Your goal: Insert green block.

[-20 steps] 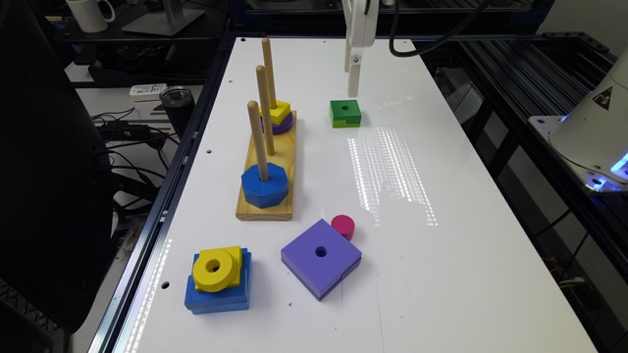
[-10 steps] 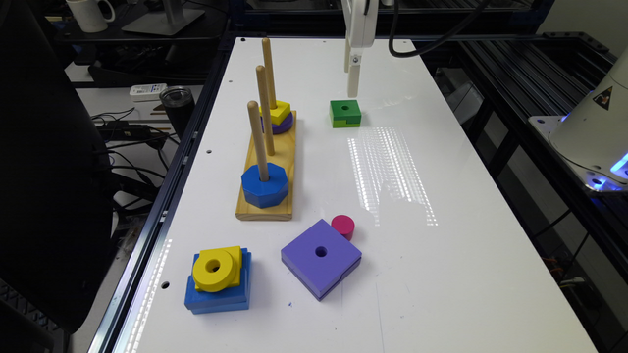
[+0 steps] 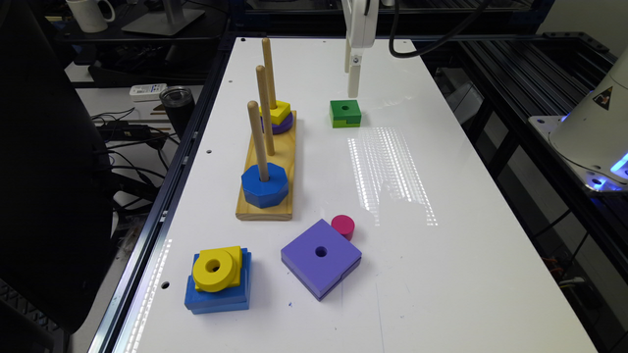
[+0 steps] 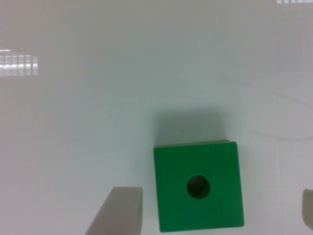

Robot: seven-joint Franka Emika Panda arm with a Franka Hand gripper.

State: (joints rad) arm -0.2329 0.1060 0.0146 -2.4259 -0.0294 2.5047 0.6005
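Hanging above the white table (image 3: 441, 255), the claw (image 3: 354, 78) is wide open and holds nothing. In the wrist view the green block (image 4: 198, 186) lies flat on the table between the two fingers (image 4: 117, 210), with free space on both sides. In the exterior view the green block (image 3: 345, 113) stands alone, near the far end of the wooden base (image 3: 267, 166) and toward the exterior view's right of it.

I think the first risk is an off-centre grip. The block sits closer to one finger than to the other, so when the claw closes, one finger may push the block sideways or turn it before the other one touches. The block has a notched lower layer, and a grip on the notch could be weak. Later, the small hole must meet the top of a thin peg (image 3: 258, 139); a tilted block would catch on the tip. The three pegs stand close together, so the claw could also knock a neighbour peg.

Some things are hard to see. The second finger is cut off at the edge of the wrist view. The height of the claw over the block cannot be judged well. Which peg is meant for this block I cannot tell.
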